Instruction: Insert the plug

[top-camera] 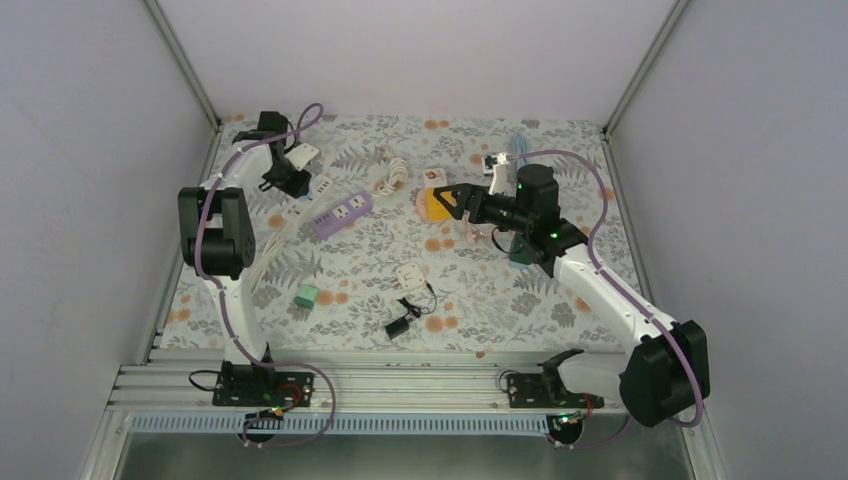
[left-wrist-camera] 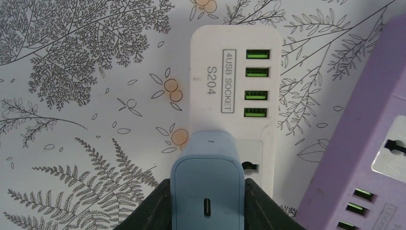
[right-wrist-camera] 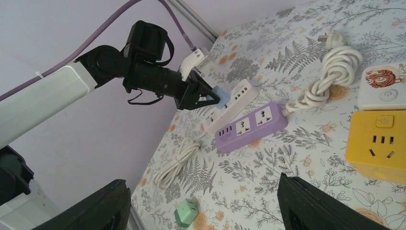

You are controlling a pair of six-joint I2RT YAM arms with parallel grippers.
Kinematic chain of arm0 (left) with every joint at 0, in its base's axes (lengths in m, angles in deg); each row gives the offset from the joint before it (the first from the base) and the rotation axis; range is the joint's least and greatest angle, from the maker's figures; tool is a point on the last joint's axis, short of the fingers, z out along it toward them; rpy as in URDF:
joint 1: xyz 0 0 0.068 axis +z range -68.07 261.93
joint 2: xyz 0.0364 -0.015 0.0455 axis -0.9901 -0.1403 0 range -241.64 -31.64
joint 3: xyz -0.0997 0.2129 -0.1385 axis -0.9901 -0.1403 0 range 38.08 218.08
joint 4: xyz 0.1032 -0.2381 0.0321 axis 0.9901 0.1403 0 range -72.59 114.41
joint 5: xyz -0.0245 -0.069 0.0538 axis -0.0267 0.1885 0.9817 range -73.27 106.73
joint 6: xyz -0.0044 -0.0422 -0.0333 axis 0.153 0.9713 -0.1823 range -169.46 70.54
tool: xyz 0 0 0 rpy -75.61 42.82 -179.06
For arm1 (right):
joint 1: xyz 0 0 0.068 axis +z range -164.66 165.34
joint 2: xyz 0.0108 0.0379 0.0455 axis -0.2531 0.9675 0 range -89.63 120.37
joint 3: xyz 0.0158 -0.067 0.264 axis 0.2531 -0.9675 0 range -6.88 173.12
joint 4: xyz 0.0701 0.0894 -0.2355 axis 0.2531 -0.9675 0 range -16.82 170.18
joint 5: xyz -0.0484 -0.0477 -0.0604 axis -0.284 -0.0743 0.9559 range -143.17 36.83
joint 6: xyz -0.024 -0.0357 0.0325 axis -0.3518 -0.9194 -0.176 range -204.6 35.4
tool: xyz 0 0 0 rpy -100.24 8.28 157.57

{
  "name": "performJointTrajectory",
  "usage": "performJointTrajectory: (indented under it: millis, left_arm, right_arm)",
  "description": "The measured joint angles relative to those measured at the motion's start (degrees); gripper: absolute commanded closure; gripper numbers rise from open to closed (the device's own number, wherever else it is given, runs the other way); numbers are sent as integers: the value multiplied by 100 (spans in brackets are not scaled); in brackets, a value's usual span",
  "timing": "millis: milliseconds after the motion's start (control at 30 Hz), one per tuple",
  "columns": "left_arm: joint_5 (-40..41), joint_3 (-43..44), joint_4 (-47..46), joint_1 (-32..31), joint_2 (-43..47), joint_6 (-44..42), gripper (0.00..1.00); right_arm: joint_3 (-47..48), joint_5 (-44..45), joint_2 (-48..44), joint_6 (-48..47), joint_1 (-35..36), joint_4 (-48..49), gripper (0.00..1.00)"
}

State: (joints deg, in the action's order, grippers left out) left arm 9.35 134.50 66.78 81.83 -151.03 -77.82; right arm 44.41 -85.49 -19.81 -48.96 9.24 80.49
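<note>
left gripper, clamped on the blue plug, should square it over the white strip's socket, then press straight.

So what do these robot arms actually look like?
The left arm and right arm are white tubes with bulky black joints, each trailed by a purple cable. Green lights dot the right one. The left gripper and right gripper are black, triangular.

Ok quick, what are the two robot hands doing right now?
Left hand: closed on the blue plug, at the white power strip.
Right hand: open, holding nothing.
</note>
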Motion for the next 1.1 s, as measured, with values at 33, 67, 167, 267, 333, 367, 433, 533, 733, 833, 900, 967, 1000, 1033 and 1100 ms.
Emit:
performJointTrajectory:
  millis: [33, 67, 167, 267, 333, 367, 433, 533, 733, 833, 900, 967, 1000, 1033, 1100]
  left_arm:
    - [9, 0, -2, 0, 0, 17, 54]
    - [33, -9, -4, -2, 2, 31, 47]
    - [116, -129, 57, 0, -22, 94, 27]
    - [109, -138, 52, 15, 59, 166, 12]
    - [31, -136, 17, 26, 295, 249, 4]
    - [-9, -136, -28, 33, 481, 254, 0]
    - [-81, -133, -151, 37, 933, 282, 0]
    - [-173, -140, -481, 35, 1735, 389, 0]
    - [297, -796, -1768, 101, 3405, 1207, 0]
    - [658, -986, -2133, 374, 3845, 2026, 0]
    - [785, -1119, -2350, 621, 4072, 2562, 0]
    - [870, -1401, -2520, 813, 4371, 2986, 0]
    - [918, -1641, -2614, 870, 4612, 3213, 0]
    - [935, -1812, -2653, 874, 4798, 3366, 0]
    - [839, -2197, -2730, 876, 5259, 3609, 0]
  right_arm:
    - [0, 0, 0, 0, 0, 0, 21]
    - [0, 0, 0, 0, 0, 0, 21]
    - [0, 0, 0, 0, 0, 0, 21]
    - [0, 0, 0, 0, 0, 0, 21]
    - [0, 0, 0, 0, 0, -4, 21]
    - [0, 2, 0, 0, 0, -4, 21]
    - [-2, 4, 0, 0, 0, -7, 21]
    - [-24, 11, -2, 0, 0, -9, 22]
    - [-22, 52, 0, -31, 4, -157, 22]
    - [44, 203, 11, -162, 85, -380, 21]
    - [203, 404, 79, -302, 201, -656, 21]
    - [407, 662, 190, -446, 398, -964, 21]
    - [511, 822, 262, -531, 535, -1121, 21]
    - [570, 973, 319, -612, 680, -1257, 21]
    - [577, 1154, 367, -732, 885, -1486, 21]
